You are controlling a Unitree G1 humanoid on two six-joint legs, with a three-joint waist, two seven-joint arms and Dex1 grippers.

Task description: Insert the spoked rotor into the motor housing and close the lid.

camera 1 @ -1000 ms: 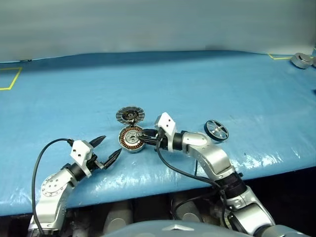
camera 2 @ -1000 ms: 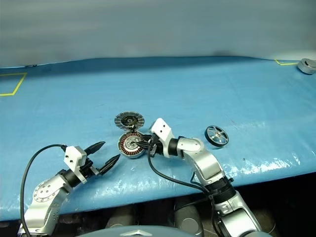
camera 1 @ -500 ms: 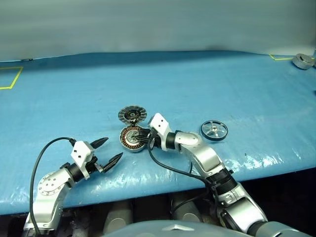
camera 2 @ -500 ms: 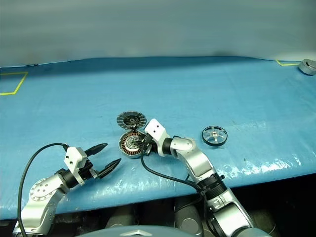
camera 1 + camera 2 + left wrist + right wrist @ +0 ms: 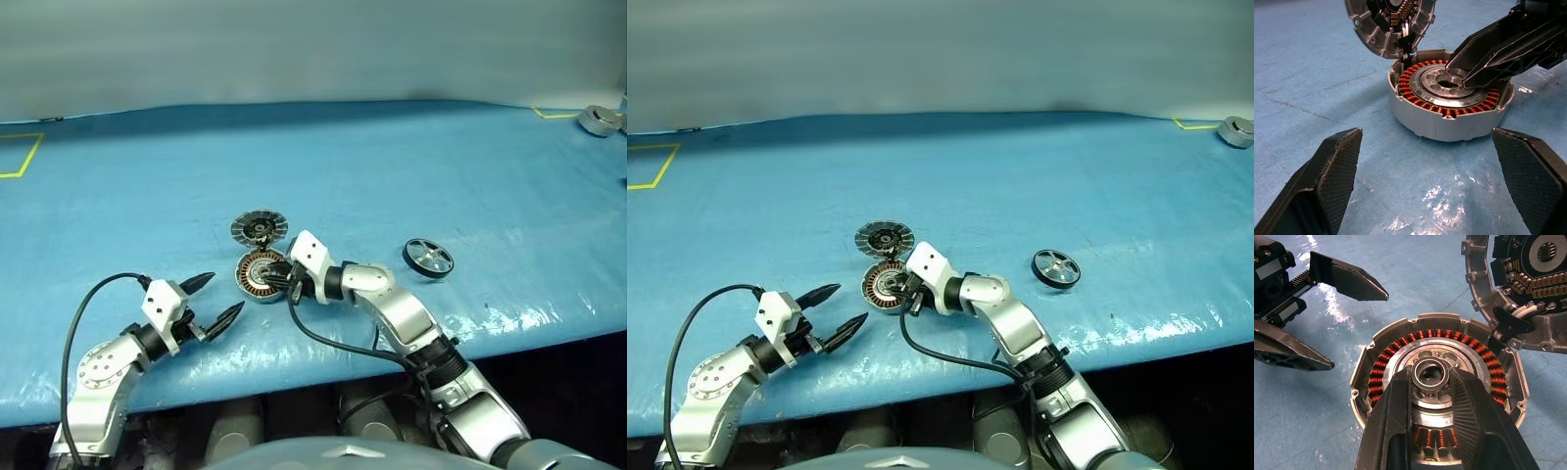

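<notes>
Lid (image 5: 1528, 289) cut off by frame edge.

Even bright light, glare on blue cover (image 5: 509, 318)

The left gripper (image 5: 217, 299) sits low at the near left, its two black fingers spread wide and pointing right, with nothing between them. The right arm bends across from the near right toward the left. The right gripper (image 5: 1431, 377) has its fingers drawn close, pinching a small ring (image 5: 1430, 374) at the tips.
</notes>
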